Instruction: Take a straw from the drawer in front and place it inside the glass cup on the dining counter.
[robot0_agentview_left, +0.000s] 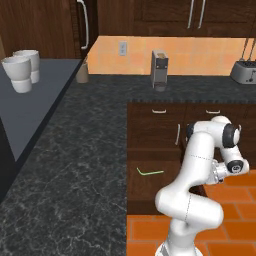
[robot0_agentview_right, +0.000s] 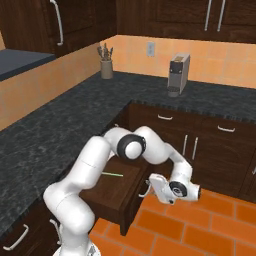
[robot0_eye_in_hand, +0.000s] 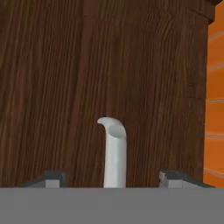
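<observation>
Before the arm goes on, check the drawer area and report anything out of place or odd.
Nothing looks spilled or damaged. The drawer stands pulled open with the straw lying flat inside, bent at one end in the left base view. The claw is open, its fingers either side of the silver handle, not gripping it.

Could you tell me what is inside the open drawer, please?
A single green straw lies flat on the drawer floor, bent at one end. The arm covers part of the interior in both base views, so anything else there cannot be seen.
</observation>
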